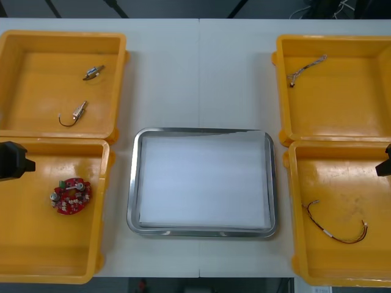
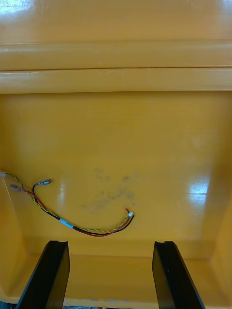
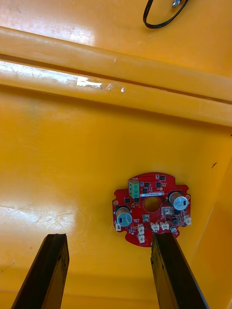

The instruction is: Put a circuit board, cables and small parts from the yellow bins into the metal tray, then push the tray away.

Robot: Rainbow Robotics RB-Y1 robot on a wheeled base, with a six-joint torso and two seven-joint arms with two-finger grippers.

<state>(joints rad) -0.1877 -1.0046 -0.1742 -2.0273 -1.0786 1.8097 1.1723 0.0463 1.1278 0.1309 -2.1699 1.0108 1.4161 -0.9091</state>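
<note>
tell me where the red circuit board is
In the front view the red circuit board lies in the near yellow bin on the robot's left, left of the metal tray. The open left gripper hovers to the left of it.

The front view looks steeply down onto the tabletop [image 1: 201, 73], covering four yellow bins [image 1: 61, 39] and the metal tray [image 1: 135, 183]. Each wrist view looks closely into one near bin — the one on the left hand [image 3: 108, 237] at the circuit board [image 3: 151, 208], the one on the right hand [image 2: 110, 244] at the red and yellow cable [image 2: 65, 223] — both shared with the front view.
</note>
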